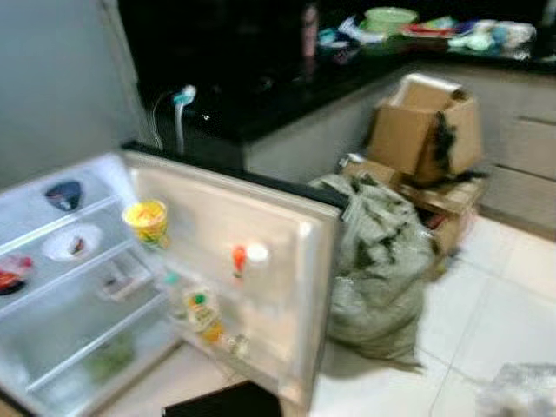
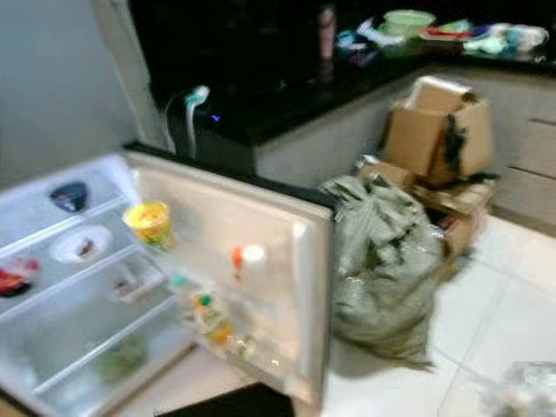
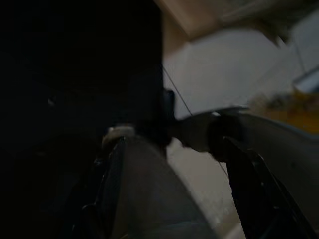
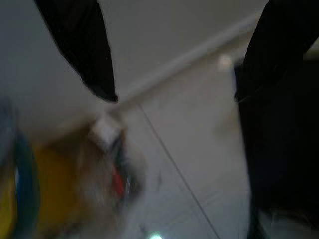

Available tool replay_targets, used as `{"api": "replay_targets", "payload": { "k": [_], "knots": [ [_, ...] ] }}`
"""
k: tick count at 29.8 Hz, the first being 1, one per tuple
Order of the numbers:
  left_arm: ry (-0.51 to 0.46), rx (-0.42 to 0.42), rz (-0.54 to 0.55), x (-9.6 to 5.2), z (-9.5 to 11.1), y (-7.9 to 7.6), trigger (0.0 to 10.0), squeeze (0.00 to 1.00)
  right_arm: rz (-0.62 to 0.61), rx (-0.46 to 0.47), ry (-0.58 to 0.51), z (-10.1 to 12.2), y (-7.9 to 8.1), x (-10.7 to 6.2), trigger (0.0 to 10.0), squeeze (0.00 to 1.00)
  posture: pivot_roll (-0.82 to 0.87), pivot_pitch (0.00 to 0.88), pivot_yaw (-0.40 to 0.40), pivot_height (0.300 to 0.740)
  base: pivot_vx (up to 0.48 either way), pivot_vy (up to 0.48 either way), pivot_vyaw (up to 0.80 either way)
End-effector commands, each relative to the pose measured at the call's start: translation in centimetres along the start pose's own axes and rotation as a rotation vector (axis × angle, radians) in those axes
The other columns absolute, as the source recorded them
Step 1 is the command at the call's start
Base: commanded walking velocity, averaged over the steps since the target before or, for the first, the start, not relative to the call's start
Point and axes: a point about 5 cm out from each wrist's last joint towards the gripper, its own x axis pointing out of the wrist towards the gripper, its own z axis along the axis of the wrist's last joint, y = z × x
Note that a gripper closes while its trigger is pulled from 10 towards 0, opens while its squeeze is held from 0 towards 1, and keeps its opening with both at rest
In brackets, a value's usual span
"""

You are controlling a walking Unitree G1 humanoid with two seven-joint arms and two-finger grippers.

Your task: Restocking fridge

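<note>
The fridge stands open in front of me, its door (image 1: 261,252) swung out toward me. On the door racks sit a yellow cup (image 1: 146,219), an orange bottle (image 1: 238,259) beside a white-capped one (image 1: 257,254), and a green-capped bottle (image 1: 201,311) lower down. The glass shelves hold a dark bowl (image 1: 63,194), a white bowl (image 1: 71,243), something red (image 1: 10,271) and greens (image 1: 109,356). My left gripper (image 3: 174,199) hangs open in the shade over floor tiles. My right gripper (image 4: 174,97) is open too, with bare floor between its fingers (image 4: 84,50).
A stuffed grey-green sack (image 1: 378,269) leans against the door's edge, with cardboard boxes (image 1: 426,130) behind it. A black counter (image 1: 287,95) with clutter and a green bowl (image 1: 389,17) runs along the back. A clear plastic bag (image 1: 521,391) lies on the white tiles at right.
</note>
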Motion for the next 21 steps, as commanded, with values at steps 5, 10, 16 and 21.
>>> {"api": "replay_targets", "payload": {
  "k": [5, 10, 16, 21],
  "knots": [
    [0.009, -0.008, 0.026, -0.4, -0.1, 0.8, 10.0, 0.00, -0.012, 0.011, -0.029, 0.9, -0.3, 0.0, 10.0, 0.00, -0.16, 0.036, 0.044, 0.740, 0.000, 0.000, 0.00],
    [-0.011, -0.022, 0.026, -0.6, 0.2, 1.2, 10.0, 0.00, -0.016, 0.016, -0.043, 1.3, -0.5, 0.0, 10.0, 0.00, -0.16, 0.038, 0.044, 0.740, 0.000, -0.058, 0.00],
    [0.004, 0.000, 0.028, -0.7, 0.1, 1.3, 10.0, 0.00, -0.022, 0.018, -0.062, 1.9, -0.7, 0.0, 10.0, 0.00, -0.16, 0.042, 0.045, 0.740, 0.000, -0.399, 0.00],
    [0.011, 0.002, 0.048, -0.6, -0.1, 1.3, 10.0, 0.00, -0.080, 0.037, -0.119, 3.3, -1.9, -0.1, 10.0, 0.00, -0.17, 0.046, 0.043, 0.740, 0.000, -0.182, 0.00]
  ]
}}
